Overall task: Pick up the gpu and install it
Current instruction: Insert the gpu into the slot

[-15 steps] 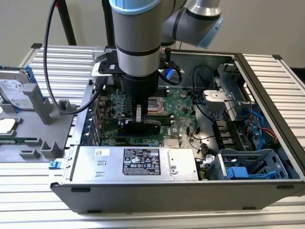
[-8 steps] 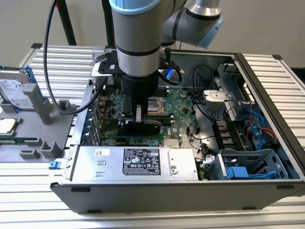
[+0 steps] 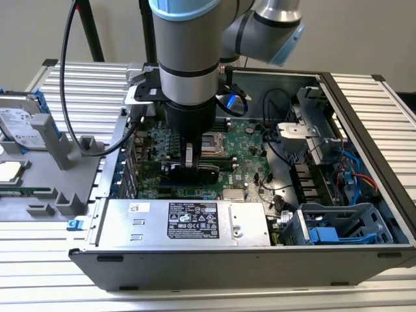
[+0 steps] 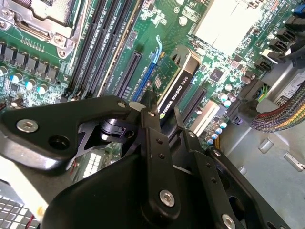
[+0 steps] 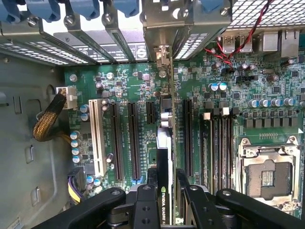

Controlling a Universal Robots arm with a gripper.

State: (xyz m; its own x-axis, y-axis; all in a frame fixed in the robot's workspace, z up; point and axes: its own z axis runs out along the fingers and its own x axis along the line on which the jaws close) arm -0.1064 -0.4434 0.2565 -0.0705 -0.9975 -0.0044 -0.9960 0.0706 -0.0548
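We see the gripper [image 3: 189, 170] lowered inside the open computer case [image 3: 364, 110], over the motherboard [image 3: 250, 140]. Its fingers [image 5: 151, 179] are closed on the gpu [image 5: 164, 157], which stands on its edge between them, in line with an expansion slot [image 5: 133, 140] of the board. In the second wrist view the gpu [image 4: 177, 78] lies beside a blue slot [image 4: 148, 71].

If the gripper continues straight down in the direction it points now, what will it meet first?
Probably the expansion slot, with the held gpu: the gripper points down at the motherboard, its fingers on either side of the card standing on edge. Below the card comes an expansion slot, though depth is unclear.
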